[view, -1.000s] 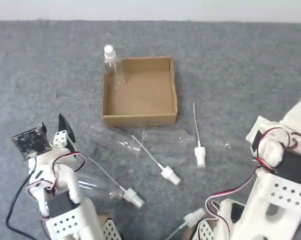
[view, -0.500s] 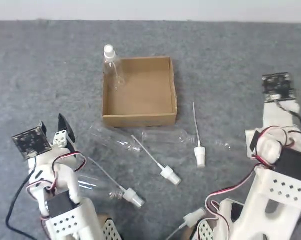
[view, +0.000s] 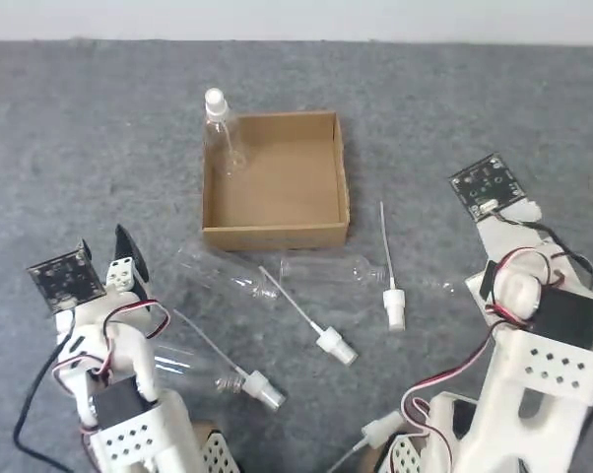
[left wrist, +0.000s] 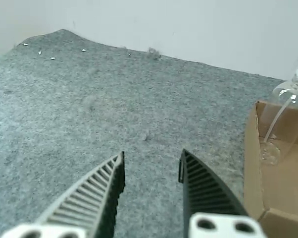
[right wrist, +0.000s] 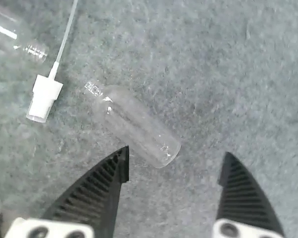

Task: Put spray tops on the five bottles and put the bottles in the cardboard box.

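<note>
Right gripper (right wrist: 174, 157), jaws apart, hovers over a capless bottle (right wrist: 134, 124) lying toward the desk's right edge; it likely must lower and clamp next. Left gripper (left wrist: 152, 156) jaws apart. 1 capped bottle (view: 221, 133) stands in the cardboard box (view: 275, 236).

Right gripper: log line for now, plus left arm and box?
right gripper open, over uncapped bottle lying flat | left gripper open, empty | box: one capped bottle inside

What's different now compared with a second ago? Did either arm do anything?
The right arm swung in from the edge of the table toward the middle. Its open right gripper now hangs above a capless bottle lying flat. Nothing was grabbed or released. The left arm, cardboard box, other bottles and spray tops stayed put.
</note>
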{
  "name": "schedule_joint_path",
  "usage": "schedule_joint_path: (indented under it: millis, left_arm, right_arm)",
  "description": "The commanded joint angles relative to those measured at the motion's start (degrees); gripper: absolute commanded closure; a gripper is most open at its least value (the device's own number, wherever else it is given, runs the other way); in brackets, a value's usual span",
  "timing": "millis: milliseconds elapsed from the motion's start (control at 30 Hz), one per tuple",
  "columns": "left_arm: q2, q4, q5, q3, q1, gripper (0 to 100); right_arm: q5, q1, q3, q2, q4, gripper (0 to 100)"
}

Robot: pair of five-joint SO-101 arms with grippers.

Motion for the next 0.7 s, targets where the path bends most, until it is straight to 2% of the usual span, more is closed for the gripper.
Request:
schedule_joint_path:
  millis: [0, 300, 667]
  left_arm:
    - [-0.88, -1.85, -0.70, -0.66, -0.44, 83]
    - [-0.88, -1.76, -0.70, -0.66, -0.44, 83]
    - [-0.88, -1.76, -0.70, -0.57, -0.44, 83]
  right_arm:
    - [4.66, -0.92, -0.79, 0.75, 0.40, 70.8]
    - [10.64, -6.81, -0.79, 12.00, 0.13, 70.3]
    - [18.99, -10.07, -1.23, 25.36, -1.10, 70.3]
